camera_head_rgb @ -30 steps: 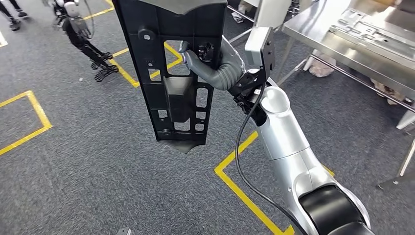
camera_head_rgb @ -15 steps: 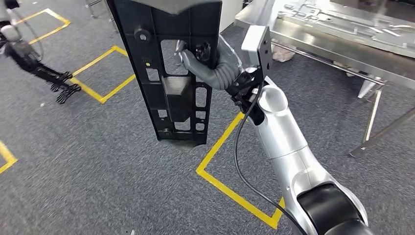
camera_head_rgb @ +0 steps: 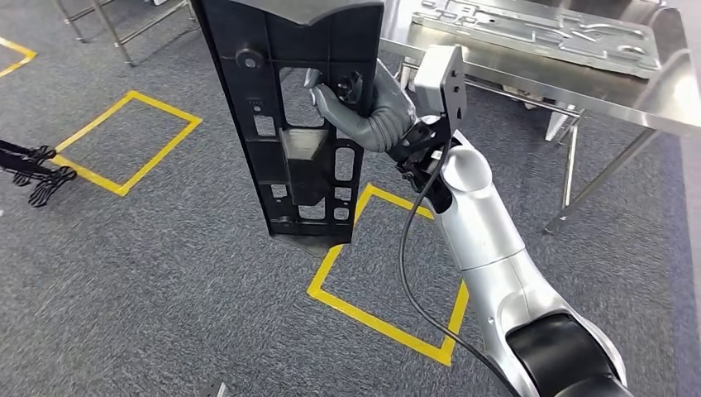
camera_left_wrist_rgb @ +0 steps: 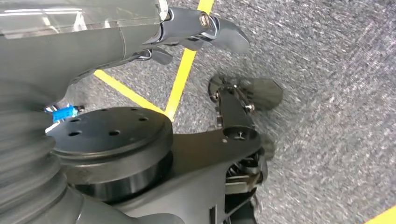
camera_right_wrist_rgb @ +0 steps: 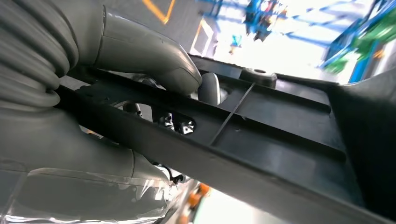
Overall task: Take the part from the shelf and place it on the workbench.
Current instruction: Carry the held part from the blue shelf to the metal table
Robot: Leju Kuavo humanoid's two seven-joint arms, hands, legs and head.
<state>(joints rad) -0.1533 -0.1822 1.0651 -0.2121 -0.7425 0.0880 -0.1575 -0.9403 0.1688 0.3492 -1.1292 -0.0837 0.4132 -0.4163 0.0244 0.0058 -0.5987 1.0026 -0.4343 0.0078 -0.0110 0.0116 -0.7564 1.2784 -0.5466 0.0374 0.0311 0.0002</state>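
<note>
A long black plastic part [camera_head_rgb: 298, 124] with several cut-outs hangs upright in front of me above the carpet. My right hand [camera_head_rgb: 364, 107] grips it through one of its upper openings, thumb on the near face. The right wrist view has the same part [camera_right_wrist_rgb: 280, 140] close up, with the right hand [camera_right_wrist_rgb: 140, 51] wrapped around a rib of it. The steel workbench [camera_head_rgb: 653, 95] stands at the upper right, just behind the part and the hand. My left hand [camera_left_wrist_rgb: 187, 28] hangs over the carpet with its fingers apart, holding nothing.
A flat grey metal panel [camera_head_rgb: 537, 29] lies on the workbench. The bench's slanted legs [camera_head_rgb: 595, 178] reach the carpet at right. Yellow tape squares [camera_head_rgb: 380, 322] [camera_head_rgb: 157, 157] mark the grey carpet. A dark stand's feet [camera_head_rgb: 33, 169] sit at the far left.
The whole view has swung: the workbench has shifted leftward and now sits behind the part, and the floor markings have shifted. My right hand still holds the part in the same pose.
</note>
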